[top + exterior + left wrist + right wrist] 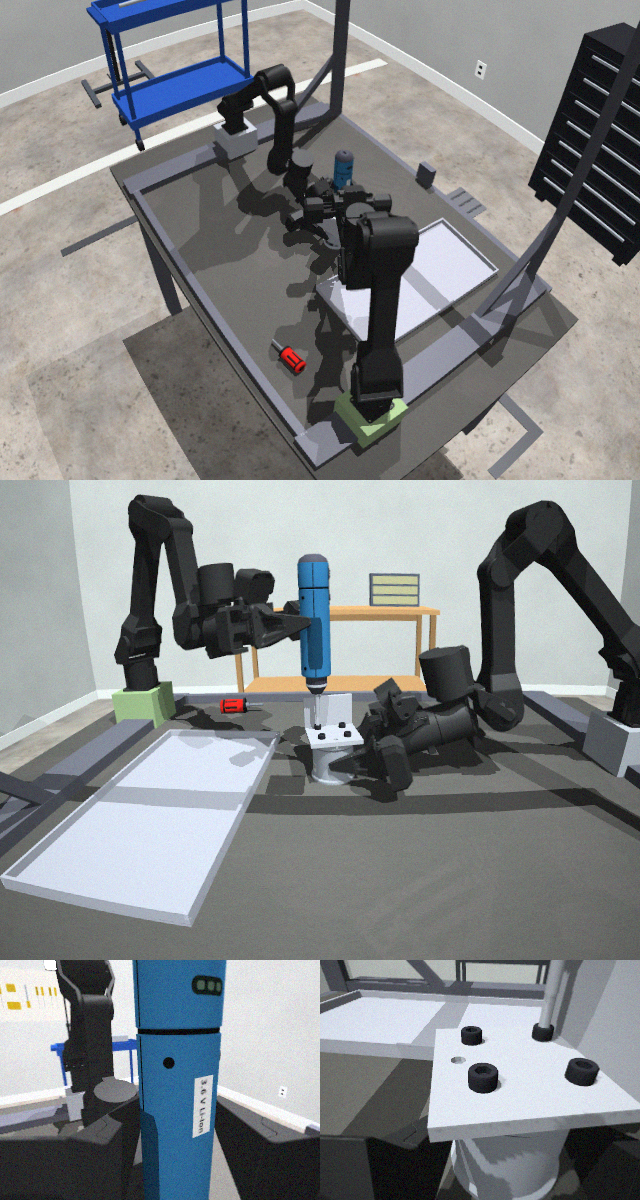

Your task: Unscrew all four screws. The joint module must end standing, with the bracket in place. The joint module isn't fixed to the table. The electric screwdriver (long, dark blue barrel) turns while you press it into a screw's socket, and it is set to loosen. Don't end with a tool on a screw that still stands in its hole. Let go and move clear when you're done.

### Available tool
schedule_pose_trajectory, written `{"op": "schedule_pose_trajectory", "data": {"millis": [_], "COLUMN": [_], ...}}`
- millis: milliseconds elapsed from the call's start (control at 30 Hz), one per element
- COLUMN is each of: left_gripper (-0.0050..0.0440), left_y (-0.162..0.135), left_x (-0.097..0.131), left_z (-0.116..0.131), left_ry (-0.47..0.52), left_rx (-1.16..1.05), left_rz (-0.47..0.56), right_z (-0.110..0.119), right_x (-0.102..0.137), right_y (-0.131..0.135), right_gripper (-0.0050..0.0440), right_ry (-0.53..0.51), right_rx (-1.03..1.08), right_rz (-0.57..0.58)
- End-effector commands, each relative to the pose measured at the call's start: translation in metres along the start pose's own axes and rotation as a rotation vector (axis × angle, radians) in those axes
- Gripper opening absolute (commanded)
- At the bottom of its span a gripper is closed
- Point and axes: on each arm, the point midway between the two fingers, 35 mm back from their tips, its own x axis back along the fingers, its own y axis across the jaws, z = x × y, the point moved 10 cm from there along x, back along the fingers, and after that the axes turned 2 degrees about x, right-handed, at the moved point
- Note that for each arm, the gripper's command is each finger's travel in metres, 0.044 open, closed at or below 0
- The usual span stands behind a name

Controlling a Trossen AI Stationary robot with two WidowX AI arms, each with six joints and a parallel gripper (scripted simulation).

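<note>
My left gripper is shut on the electric screwdriver, which stands upright with its blue barrel above the bracket. Its thin bit reaches down to the head of the far screw, beside the bracket's upright wall. The other screws stand in the plate. The joint module stands upright under the bracket. My right gripper is shut on it from the side, low down; one finger is hidden in the exterior view.
A white tray lies beside the module. A red screwdriver lies on the table near the left arm's green base. Table frame beams run along the edges. Both arms crowd the space around the module.
</note>
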Motion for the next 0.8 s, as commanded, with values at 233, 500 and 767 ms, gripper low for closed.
{"op": "schedule_pose_trajectory", "data": {"millis": [233, 500, 767], "left_gripper": [0.0162, 0.0162, 0.0162], "left_y": [-0.0001, -0.0002, -0.0003], "left_x": [0.0018, 0.0018, 0.0016], "left_z": [0.0095, 0.0061, 0.0055], "left_ry": [0.018, 0.008, 0.008], "left_rx": [0.001, 0.001, 0.001], "left_rz": [-0.002, -0.002, -0.002], "right_z": [-0.0098, -0.0098, -0.0098], "right_x": [-0.0012, -0.0012, -0.0012], "right_y": [-0.0002, -0.0002, -0.0002], "right_gripper": [0.0241, 0.0241, 0.0241], "right_ry": [-0.032, -0.032, -0.032], "right_rx": [-0.001, -0.001, -0.001], "right_rz": [0.001, 0.001, 0.001]}}
